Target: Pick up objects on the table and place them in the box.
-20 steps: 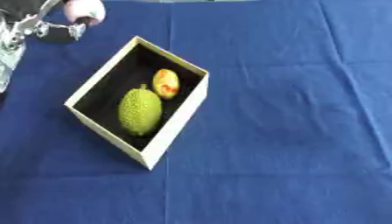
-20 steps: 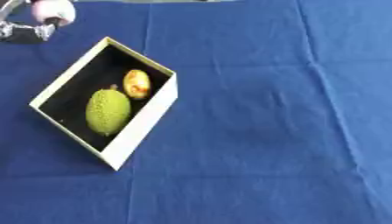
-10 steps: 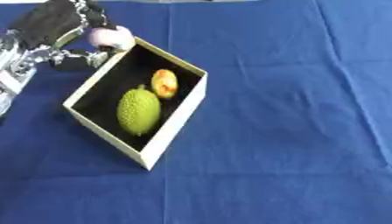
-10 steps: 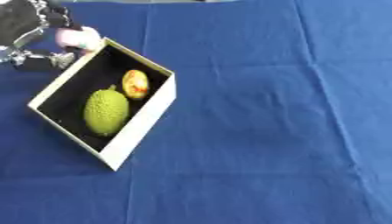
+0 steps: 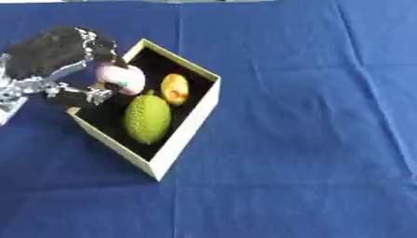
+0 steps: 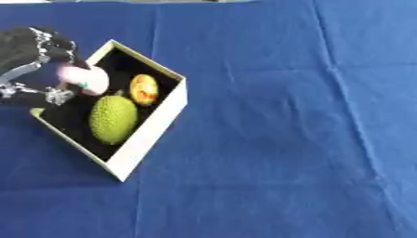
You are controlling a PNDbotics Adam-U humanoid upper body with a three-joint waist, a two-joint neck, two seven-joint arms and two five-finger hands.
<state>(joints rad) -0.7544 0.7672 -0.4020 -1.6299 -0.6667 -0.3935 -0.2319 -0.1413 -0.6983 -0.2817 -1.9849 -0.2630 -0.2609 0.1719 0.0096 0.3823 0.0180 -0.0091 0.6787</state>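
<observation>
Holding pink object (image 5: 122, 79) in curled left hand (image 5: 61, 58) over box (image 5: 191, 128) far-left | green fruit (image 5: 147, 118), yellow fruit (image 5: 174, 89) inside | release low into bare corner, clear of wall

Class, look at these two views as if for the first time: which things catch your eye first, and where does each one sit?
The cream-walled box with a dark inside stands out left of centre on the blue cloth. Inside it lie a bumpy green fruit and, beside it towards the far wall, a smaller yellow-orange fruit. At the box's left rim the black left hand holds a pink object over the opening.
</observation>
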